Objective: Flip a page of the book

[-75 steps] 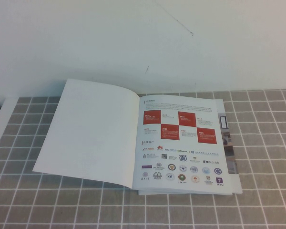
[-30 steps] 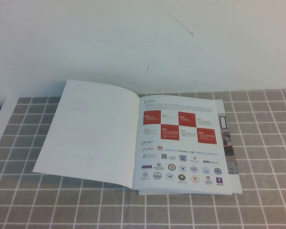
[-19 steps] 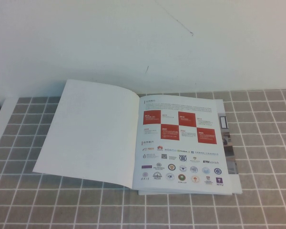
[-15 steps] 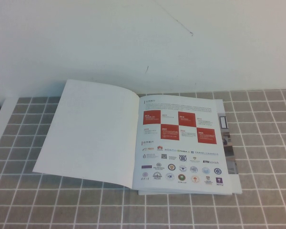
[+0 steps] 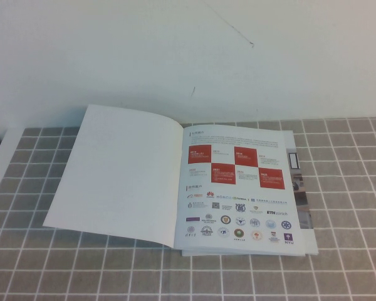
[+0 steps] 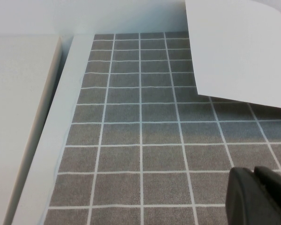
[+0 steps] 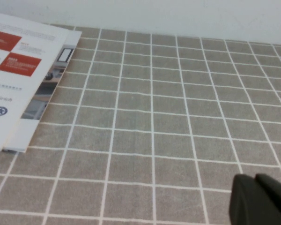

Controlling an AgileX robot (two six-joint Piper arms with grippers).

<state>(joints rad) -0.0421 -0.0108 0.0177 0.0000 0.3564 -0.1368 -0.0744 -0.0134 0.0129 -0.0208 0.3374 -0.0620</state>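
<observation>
The book [image 5: 238, 188] lies open on the grey checked cloth. The page [image 5: 122, 172], the cover leaf, is turned over to the left and shows its plain white inside; its printed photo side is hidden. The inner page with red squares and logo rows faces up on the right. No gripper shows in the high view. My left gripper [image 6: 255, 174] is shut and empty over the cloth, apart from the white page's corner [image 6: 239, 56]. My right gripper [image 7: 257, 180] is shut and empty over the cloth, well away from the book's edge [image 7: 28, 79].
A grey cloth with a white grid [image 5: 338, 263] covers the table. A white wall [image 5: 175, 56] stands right behind the book. A white board or ledge [image 6: 23, 108] borders the cloth on the left side.
</observation>
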